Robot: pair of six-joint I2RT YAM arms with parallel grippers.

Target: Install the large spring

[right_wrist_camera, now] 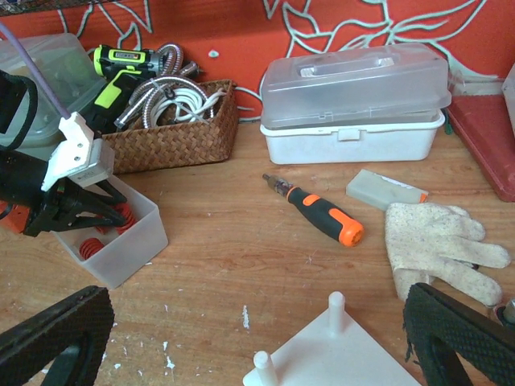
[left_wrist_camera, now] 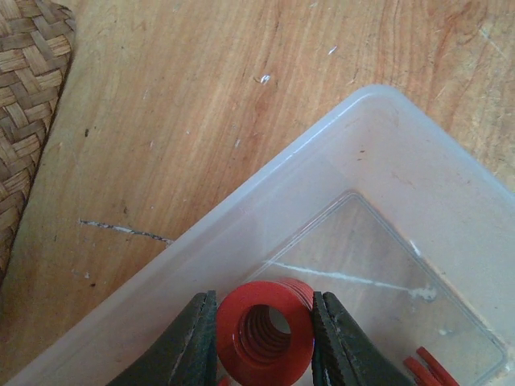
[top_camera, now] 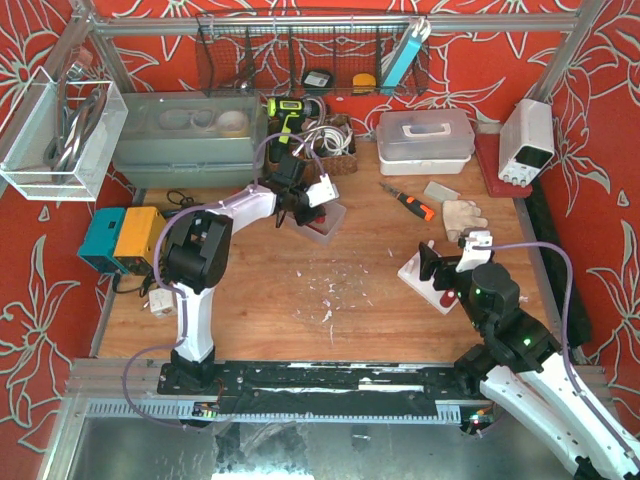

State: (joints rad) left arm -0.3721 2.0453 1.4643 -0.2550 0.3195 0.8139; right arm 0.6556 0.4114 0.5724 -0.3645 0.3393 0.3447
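Left wrist camera: the large spring sits squarely between the two dark fingers of my left gripper. I see it end-on, its open bore facing the lens and its red coils running away behind. One finger lies against each flank, with no gap that I can see on either side. I read the jaws as narrowed onto the spring, gripping it across its width. The spring is low inside the translucent plastic bin, close to the bin's near wall. A couple of other red parts lie apart from it toward the bin's right-hand corner. The bin rests on the wooden table, and a woven basket shows at the frame's edge.

In the top external view the left arm reaches to the back of the table with its gripper dipped into that bin, just in front of the basket.

My right gripper stands with its jaws wide, one padded finger at each lower corner of the right wrist view and nothing held. Below and between them is the white peg fixture, its two visible posts upright and bare. It is well apart from the bin and the spring. Beyond it lie an orange-handled screwdriver, a work glove and a clear-lidded case.
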